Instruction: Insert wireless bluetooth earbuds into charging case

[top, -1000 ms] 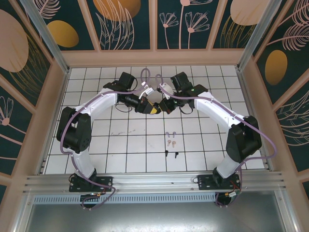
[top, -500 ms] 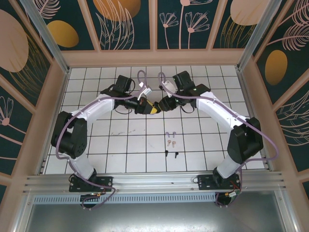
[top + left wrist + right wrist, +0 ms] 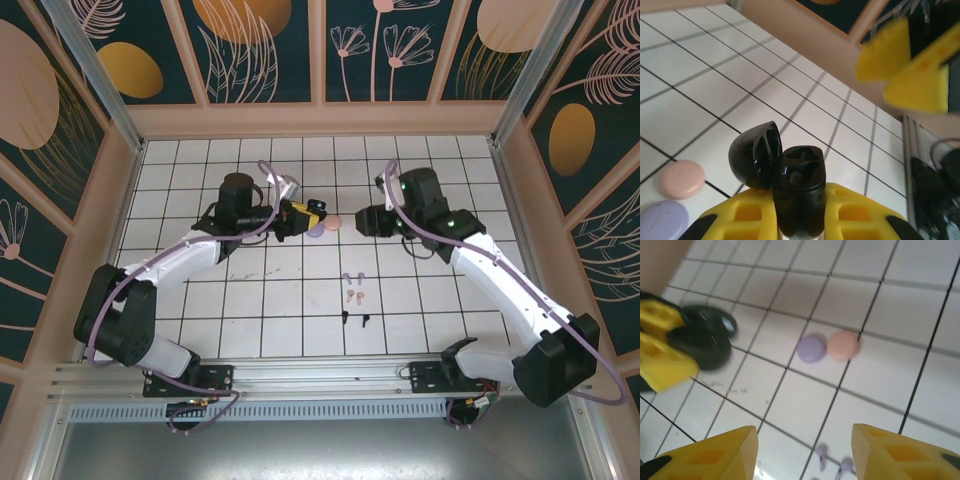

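A small shiny black case [image 3: 797, 185] with its lid open is pinched in the left hand [image 3: 800, 220]. The right hand [image 3: 805, 452] is spread apart nearby.

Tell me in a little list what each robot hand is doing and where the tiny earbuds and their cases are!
Left gripper: shut on the black case, lid open
Right gripper: open, holding nothing
Lavender case: on the tiles, next to the pink case
Earbuds: three pairs lying on the tiles, lavender, pink, black
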`<action>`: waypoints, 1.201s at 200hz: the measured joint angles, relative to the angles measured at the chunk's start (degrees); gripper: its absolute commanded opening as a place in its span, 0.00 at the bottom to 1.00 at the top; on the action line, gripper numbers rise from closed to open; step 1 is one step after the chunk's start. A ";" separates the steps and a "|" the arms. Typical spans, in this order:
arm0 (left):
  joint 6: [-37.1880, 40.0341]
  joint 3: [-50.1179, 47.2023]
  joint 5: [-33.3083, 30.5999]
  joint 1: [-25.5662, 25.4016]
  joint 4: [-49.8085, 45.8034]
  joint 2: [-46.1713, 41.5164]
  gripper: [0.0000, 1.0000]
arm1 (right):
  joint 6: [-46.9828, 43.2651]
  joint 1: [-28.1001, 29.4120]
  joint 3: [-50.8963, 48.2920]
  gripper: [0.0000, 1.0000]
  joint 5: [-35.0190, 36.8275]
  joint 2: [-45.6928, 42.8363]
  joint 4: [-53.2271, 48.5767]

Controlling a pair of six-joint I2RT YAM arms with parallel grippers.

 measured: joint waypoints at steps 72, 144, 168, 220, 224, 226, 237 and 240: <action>-6.58 -15.19 -14.95 0.00 26.45 -4.76 0.00 | 22.99 19.15 -11.10 0.52 13.40 -2.95 -0.37; -9.57 -24.76 -29.42 0.00 44.74 -7.06 0.00 | 40.30 34.47 -5.75 0.51 25.90 7.06 -8.46; -11.02 -25.81 -32.76 0.00 48.06 -7.69 0.00 | 44.96 37.81 -3.82 0.51 28.00 12.50 -11.56; -11.82 -28.11 -36.02 0.00 49.96 -9.84 0.00 | 52.30 40.02 -3.65 0.45 29.55 18.27 -14.23; -11.82 -28.20 -36.35 0.00 49.96 -10.19 0.00 | 52.74 40.02 -3.85 0.44 29.59 18.25 -14.01; -11.85 -28.24 -36.35 0.00 49.94 -10.32 0.00 | 52.85 40.00 -3.96 0.44 29.62 18.25 -13.88; -11.87 -28.37 -36.85 0.00 50.01 -11.17 0.00 | 53.81 40.00 -4.72 0.42 29.57 18.25 -13.09; -11.87 -28.37 -36.94 0.00 50.01 -11.39 0.00 | 53.96 40.00 -5.01 0.42 29.59 18.25 -12.87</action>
